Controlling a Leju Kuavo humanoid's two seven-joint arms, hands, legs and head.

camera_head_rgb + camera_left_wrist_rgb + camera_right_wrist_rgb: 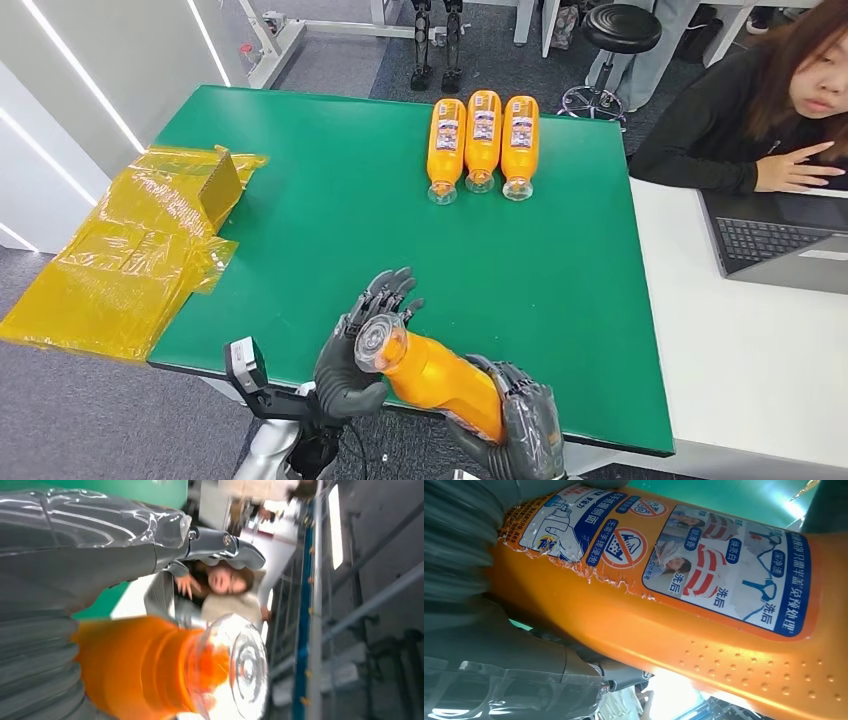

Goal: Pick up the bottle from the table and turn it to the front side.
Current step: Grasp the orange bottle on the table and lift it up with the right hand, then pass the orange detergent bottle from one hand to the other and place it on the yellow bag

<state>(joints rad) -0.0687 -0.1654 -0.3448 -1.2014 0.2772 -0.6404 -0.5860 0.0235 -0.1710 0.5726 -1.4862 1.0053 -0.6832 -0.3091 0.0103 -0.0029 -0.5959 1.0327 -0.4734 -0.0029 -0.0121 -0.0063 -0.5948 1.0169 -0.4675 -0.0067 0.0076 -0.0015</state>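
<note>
An orange bottle point(435, 375) with a clear cap point(378, 343) hangs tilted over the front edge of the green table point(330, 220). My right hand point(515, 430) grips its lower body. The right wrist view shows the bottle's point(724, 645) printed label point(704, 565) facing that camera, with my right hand point(499, 650) wrapped beneath. My left hand point(358, 345) is open beside the neck end, its fingers spread upward past the cap. In the left wrist view the neck point(135, 670) stands clear of my left hand's open fingers.
Three more orange bottles point(483, 139) lie side by side at the table's far edge. Crumpled yellow film point(130, 250) hangs over the left edge. On the right, a person sits with a laptop point(780, 240) at a white table point(750, 350).
</note>
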